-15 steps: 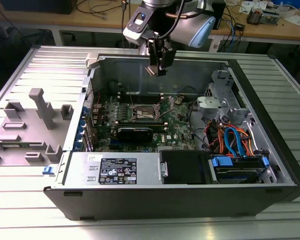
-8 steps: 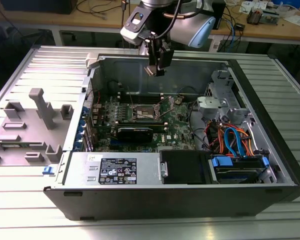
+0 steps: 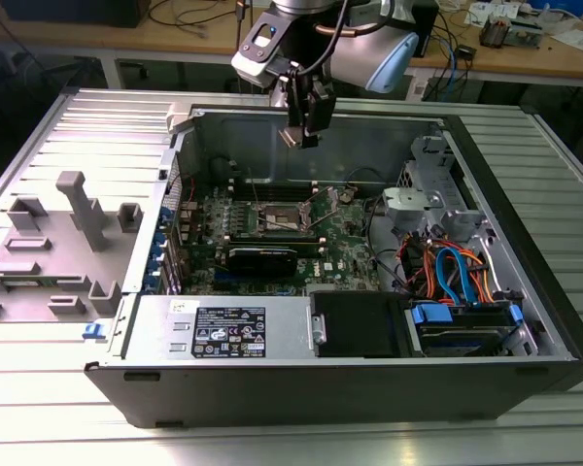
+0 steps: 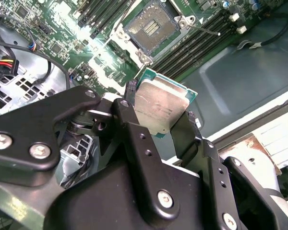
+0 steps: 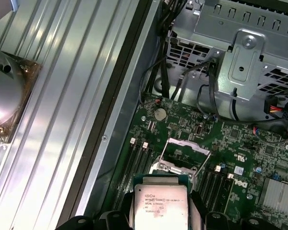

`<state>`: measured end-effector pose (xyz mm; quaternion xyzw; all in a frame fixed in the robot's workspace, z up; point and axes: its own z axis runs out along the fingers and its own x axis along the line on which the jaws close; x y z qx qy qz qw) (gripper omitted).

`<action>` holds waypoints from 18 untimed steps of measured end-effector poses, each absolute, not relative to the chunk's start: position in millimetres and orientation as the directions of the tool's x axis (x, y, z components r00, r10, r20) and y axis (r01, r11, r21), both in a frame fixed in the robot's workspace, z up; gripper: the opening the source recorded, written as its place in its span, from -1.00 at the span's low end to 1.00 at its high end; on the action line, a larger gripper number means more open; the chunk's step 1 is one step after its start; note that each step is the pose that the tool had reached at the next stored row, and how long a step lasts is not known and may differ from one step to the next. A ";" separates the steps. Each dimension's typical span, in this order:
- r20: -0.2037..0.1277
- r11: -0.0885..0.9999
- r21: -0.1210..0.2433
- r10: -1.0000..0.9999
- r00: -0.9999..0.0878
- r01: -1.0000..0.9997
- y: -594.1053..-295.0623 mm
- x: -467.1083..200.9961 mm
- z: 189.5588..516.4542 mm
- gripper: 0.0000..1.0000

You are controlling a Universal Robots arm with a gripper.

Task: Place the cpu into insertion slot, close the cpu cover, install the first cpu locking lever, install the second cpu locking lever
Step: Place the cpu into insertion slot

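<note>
The arm reaches straight down over the open computer case [image 3: 301, 393], its gripper [image 3: 302, 134] closed tight on the cpu [image 4: 159, 109], high above the exposed insertion slot [image 4: 151, 28].

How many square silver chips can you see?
1. The cpu is pinched in the gripper, up in the air over the open computer case. The insertion slot is empty. Others could be hidden under parts.
</note>
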<state>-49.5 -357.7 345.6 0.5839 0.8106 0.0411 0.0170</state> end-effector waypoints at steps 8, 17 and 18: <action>0.020 0.314 0.087 0.948 -0.317 0.945 -357.7 -49.5 345.5 0.08; 0.021 0.301 0.087 0.952 -0.304 0.950 -357.7 -52.7 345.5 0.08; 0.020 0.291 0.086 0.956 -0.293 0.953 -357.7 -54.0 345.3 0.08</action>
